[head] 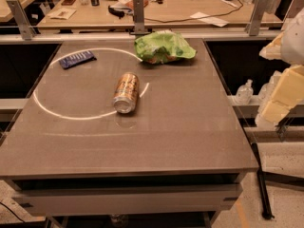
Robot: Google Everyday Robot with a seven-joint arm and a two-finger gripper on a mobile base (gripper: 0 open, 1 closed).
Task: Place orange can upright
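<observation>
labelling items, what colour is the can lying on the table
The can: copper-orange, cream markings, camera view; pincer beside table's right edge.

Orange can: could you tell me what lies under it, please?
The orange can lies on its side directly on the grey table; the patch beneath its body is hidden. The claw hangs beyond the table's right edge.

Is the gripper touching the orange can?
Apart. The camera view shows the gripper off the table edge, a wide stretch of bare surface separating it from the orange can.
</observation>
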